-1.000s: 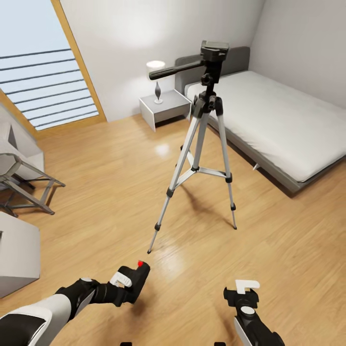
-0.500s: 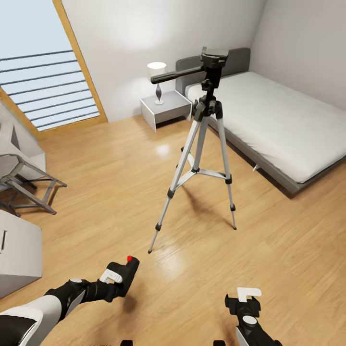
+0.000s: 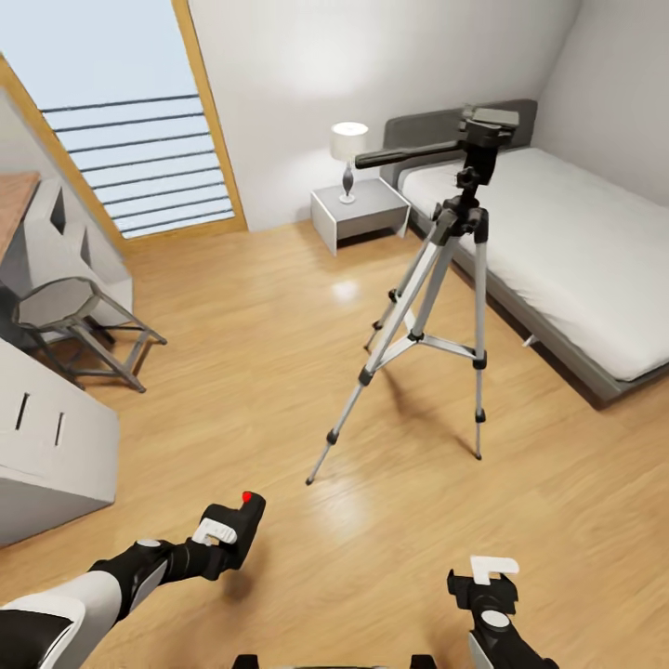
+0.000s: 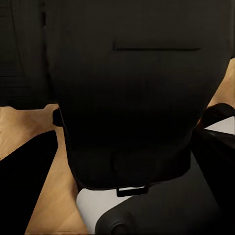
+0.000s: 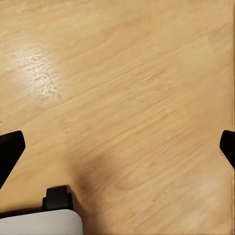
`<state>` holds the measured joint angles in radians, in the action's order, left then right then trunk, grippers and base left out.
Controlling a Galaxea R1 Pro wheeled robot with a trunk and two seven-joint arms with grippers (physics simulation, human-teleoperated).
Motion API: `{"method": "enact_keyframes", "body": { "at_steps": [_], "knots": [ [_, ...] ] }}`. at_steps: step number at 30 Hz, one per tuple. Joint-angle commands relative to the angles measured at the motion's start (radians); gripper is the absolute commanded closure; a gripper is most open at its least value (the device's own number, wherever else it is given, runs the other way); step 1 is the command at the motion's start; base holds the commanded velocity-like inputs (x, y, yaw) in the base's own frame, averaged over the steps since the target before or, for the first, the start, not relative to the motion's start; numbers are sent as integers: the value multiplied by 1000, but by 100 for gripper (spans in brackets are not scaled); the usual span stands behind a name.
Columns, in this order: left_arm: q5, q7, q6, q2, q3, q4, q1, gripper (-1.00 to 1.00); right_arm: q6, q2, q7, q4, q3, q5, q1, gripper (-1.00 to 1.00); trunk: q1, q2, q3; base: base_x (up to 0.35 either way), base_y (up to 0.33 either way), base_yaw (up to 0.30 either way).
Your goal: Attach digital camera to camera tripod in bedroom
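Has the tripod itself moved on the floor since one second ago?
No. The camera tripod sits further right in the head view, but so do the bed and nightstand; the camera turned.

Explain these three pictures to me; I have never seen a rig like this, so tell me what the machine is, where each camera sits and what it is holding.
This is a simulated two-armed robot. The wide picture comes from its head, looking down at a bedroom floor. Its left gripper is shut on the digital camera, a black body with a red button. The right gripper is empty and open. Ahead stands the camera tripod, beside the bed. The dark picture is the left wrist's, pressed close to the digital camera. The right wrist's picture shows bare wooden floor.
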<state>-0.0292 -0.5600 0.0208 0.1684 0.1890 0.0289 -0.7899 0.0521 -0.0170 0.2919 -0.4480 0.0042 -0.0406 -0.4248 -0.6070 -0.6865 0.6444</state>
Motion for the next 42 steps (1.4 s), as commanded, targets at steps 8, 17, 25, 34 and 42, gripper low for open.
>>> {"method": "enact_keyframes", "body": {
  "at_steps": [8,17,25,34,42],
  "knots": [
    [-4,3,-48,3,0,-40,36,100,2,-17,3,-1,1,-3,0,-100,31,55,-24,0,0,264],
    [1,11,-79,2,0,-51,47,100,2,-20,3,-1,0,-4,0,-100,65,118,-53,0,0,243],
    [1,11,-82,-18,0,-52,47,100,1,-18,6,-1,1,-3,0,-100,96,174,-78,0,0,59],
    [-1,9,-83,-42,2,-50,48,100,2,-17,8,-1,2,-2,0,-100,126,230,-103,0,0,1],
    [0,9,-82,-49,3,-52,48,100,2,-17,9,0,2,-2,0,-100,126,230,-107,0,0,0]
  ]
}}
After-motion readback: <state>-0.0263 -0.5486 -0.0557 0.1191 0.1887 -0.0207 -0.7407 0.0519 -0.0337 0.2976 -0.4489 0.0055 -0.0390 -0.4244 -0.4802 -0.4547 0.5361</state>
